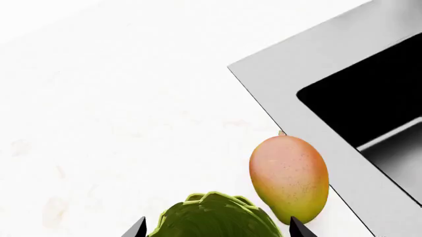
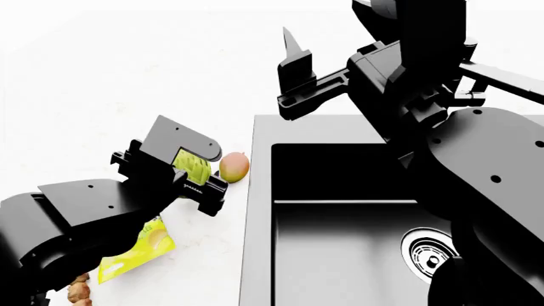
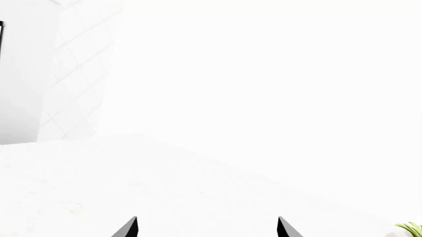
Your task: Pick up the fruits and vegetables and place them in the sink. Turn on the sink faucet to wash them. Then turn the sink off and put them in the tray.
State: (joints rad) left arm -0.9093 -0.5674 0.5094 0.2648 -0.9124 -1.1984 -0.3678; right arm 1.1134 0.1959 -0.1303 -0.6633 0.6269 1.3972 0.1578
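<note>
The left gripper (image 1: 214, 228) stands spread around the artichoke (image 1: 214, 217), beside the sink (image 1: 343, 148). The mango (image 1: 290, 177) lies against the sink's rim. The right gripper (image 3: 205, 228) hangs parted above the counter beyond that sink, holding nothing.

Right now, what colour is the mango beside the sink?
The mango is orange-pink blushing into yellow-green, clearest in the left wrist view.

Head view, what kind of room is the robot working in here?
Most likely a kitchen: a black sink with a chrome drain is set in a white counter, and a mango and an artichoke lie beside it.
</note>
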